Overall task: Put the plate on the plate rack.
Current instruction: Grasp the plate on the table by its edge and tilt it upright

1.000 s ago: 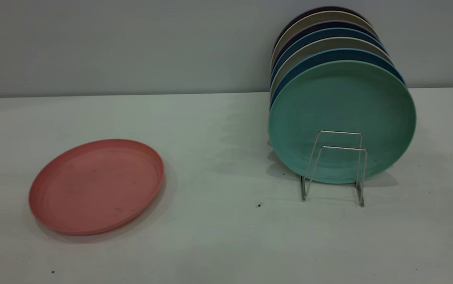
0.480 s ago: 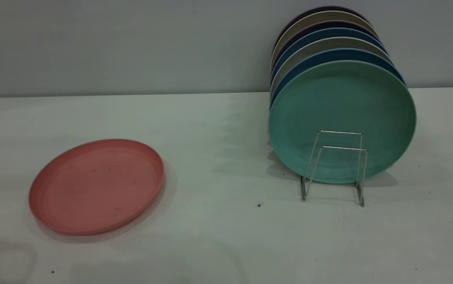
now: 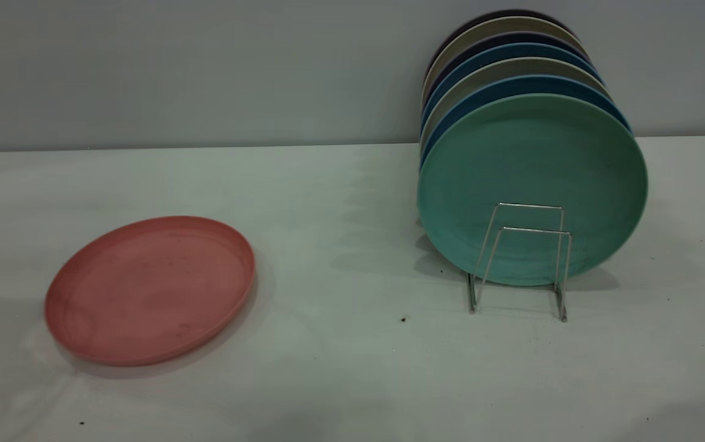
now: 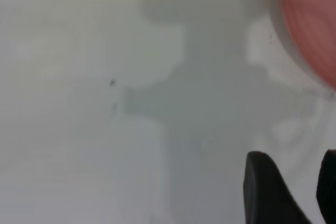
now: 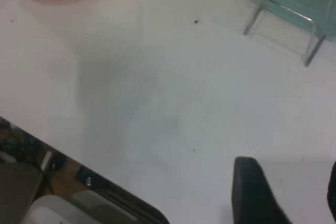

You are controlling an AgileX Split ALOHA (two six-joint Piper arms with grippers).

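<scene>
The left claw (image 4: 294,192) is seen clearly only in its own wrist view, where two dark fingers stand apart with bare counter (image 3: 340,368) between them, so it is judged open and holding nothing; it hangs above the counter just beside the plate (image 3: 150,290). The plate lies flat and face up on the left part of the counter, well apart from the rack (image 3: 519,261). Because the plate is shallow and its rim is low and close to the surface, a grasp taken from above is judged likely to slip, or to push the plate along the counter rather than lift it. At the right, the rack is already loaded: a teal plate (image 3: 531,184) stands upright at its front, with blue and beige plates (image 3: 499,67) ranked behind it, and only the front wire loops remain free. A plate brought in tilted or too low could be caught on these thin loops, and the light rack could be shifted or the standing plates knocked over. The right claw (image 5: 286,198) is likewise seen clearly only in its wrist view, its fingers spread and empty, above the counter's near edge in front of the rack; a collision with the left arm is conceivable if both are driven toward the rack together.
</scene>
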